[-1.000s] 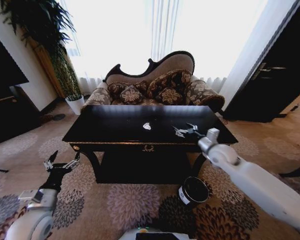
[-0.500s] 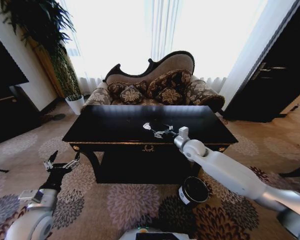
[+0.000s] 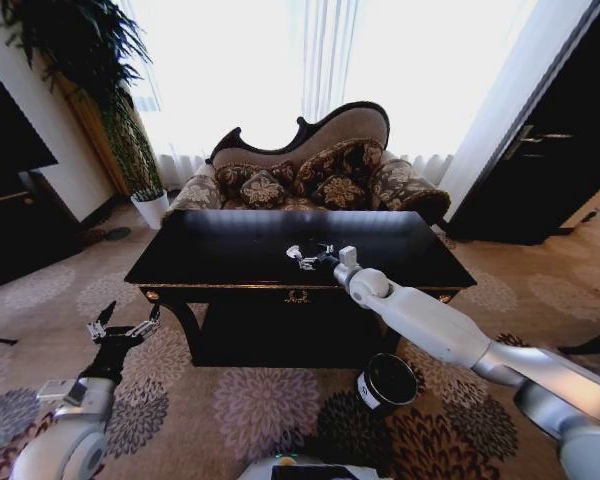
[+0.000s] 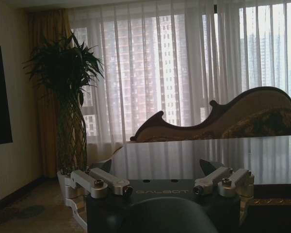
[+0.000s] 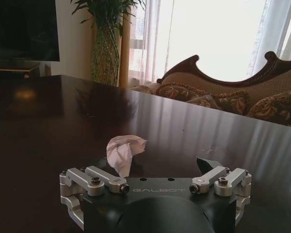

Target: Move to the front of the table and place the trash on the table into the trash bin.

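Observation:
One white crumpled paper lump, the trash [image 3: 293, 251], lies near the middle of the glossy black table [image 3: 220, 250]. My right gripper [image 3: 309, 259] hovers low over the tabletop just right of the lump, open. In the right wrist view the lump [image 5: 124, 150] sits just beyond and between the spread fingers of the right gripper [image 5: 155, 170]. The black trash bin [image 3: 387, 380] stands on the carpet by the table's front right leg. My left gripper [image 3: 122, 322] hangs open, low at the left, off the table; its wrist view shows the left gripper [image 4: 161, 180] facing the table's side [image 4: 208, 155].
A patterned brown sofa [image 3: 310, 170] stands behind the table. A tall potted plant [image 3: 90, 70] is at the back left, and a dark door [image 3: 550, 150] at the right. Floral carpet [image 3: 260, 400] spreads in front of the table.
My right arm has swung left across the tabletop, carrying its open gripper from the table's right part up to the paper lump. The left arm has stayed still.

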`<state>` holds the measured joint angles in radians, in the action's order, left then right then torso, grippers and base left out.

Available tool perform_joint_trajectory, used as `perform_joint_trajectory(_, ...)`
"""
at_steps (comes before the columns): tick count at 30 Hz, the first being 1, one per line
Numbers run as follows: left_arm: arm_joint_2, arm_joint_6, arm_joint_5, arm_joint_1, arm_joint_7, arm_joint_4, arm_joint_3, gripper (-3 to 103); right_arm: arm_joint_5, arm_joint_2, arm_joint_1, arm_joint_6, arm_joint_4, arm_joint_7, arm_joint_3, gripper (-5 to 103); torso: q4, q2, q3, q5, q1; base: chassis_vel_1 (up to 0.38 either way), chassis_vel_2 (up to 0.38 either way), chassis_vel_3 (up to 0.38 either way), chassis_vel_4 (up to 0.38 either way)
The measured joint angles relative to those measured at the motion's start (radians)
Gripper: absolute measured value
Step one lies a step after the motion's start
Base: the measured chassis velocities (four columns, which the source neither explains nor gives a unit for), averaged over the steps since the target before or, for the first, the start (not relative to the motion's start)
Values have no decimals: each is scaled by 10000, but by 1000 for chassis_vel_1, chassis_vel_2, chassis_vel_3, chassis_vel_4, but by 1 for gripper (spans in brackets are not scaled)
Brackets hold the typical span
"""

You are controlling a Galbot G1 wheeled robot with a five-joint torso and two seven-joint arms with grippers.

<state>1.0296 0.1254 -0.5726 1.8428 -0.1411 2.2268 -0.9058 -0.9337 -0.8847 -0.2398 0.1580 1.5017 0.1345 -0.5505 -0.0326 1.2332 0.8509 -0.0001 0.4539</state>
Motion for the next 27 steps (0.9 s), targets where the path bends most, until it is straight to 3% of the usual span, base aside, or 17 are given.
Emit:
perform_joint_trajectory(12, 0, 0, 0, 0, 0, 0, 0, 100, 178, -328, 217, -248, -533, -108, -340, 100, 1, 0, -1, -1, 0, 0, 0, 0, 0)
perform_joint_trajectory(15, 0, 0, 0, 0, 0, 0, 0, 100, 212, -331, 162, -292, -539, -130, -332, 85, 1, 0, -2, -1, -1, 0, 0, 0, 0)
perform_joint_trajectory(18, 0, 1, 0, 0, 0, 0, 0, 100, 306, -331, 104, -331, -549, -164, -302, 79, 1, 0, -2, -1, -1, 0, 0, 0, 0)
perform_joint_trajectory(23, 0, 0, 0, 0, 0, 0, 0, 100, 601, -284, -145, -488, -508, -302, -193, 57, 3, 2, -3, -2, -2, 0, 0, 0, 0)
perform_joint_trajectory(27, 0, 0, 0, 0, 0, 0, 0, 100, 630, -212, -280, -494, -424, -315, -102, 47, 2, 2, -4, -1, -2, 0, 0, 0, 0)
